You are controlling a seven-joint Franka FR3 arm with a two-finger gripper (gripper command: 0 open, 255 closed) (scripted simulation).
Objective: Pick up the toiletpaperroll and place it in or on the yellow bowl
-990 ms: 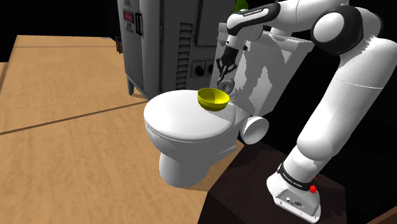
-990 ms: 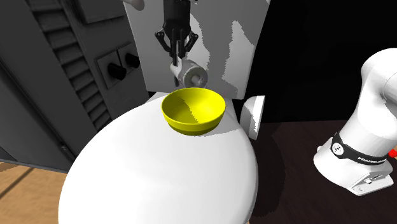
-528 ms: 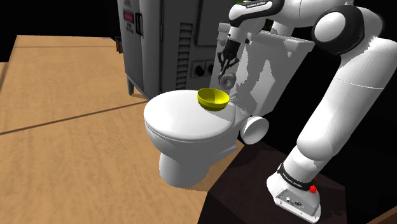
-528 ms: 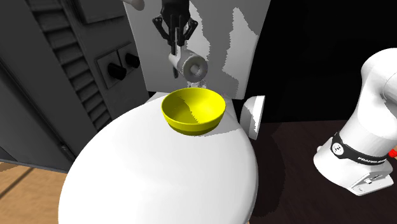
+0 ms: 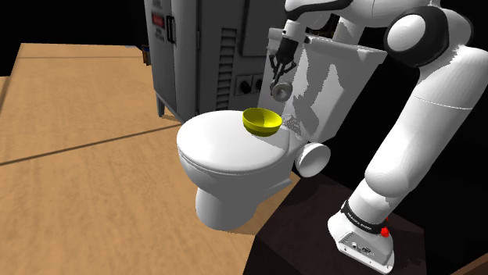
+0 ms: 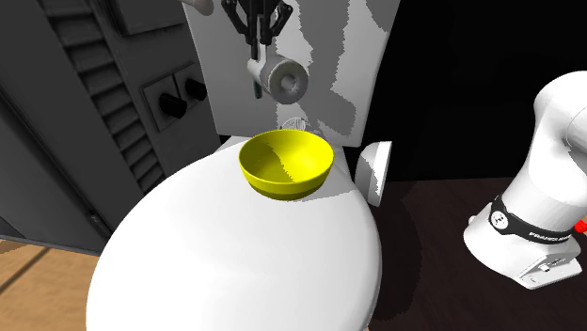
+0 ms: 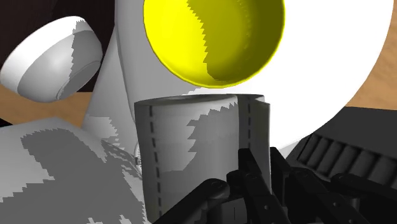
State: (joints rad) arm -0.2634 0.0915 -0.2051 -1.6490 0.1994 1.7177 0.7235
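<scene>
While the black gripper (image 6: 256, 38) clasped the grey toilet paper roll (image 6: 283, 80) by one end, the roll hung clear above and just behind the yellow bowl (image 6: 285, 162), seemingly high enough to pass its rim. The bowl sat on a closed white toilet lid (image 6: 235, 254), before the cistern (image 6: 343, 66); a grey cabinet (image 5: 195, 47) stood beside on wooden floor (image 5: 78, 156).

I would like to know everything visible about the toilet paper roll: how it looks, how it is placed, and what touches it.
The toilet paper roll is a pale grey-white cylinder with dotted perforation lines and an open core at its end. It lies on its side in the air, higher than the yellow bowl and close to it, touching nothing but the black gripper, which clasps its edge.
</scene>
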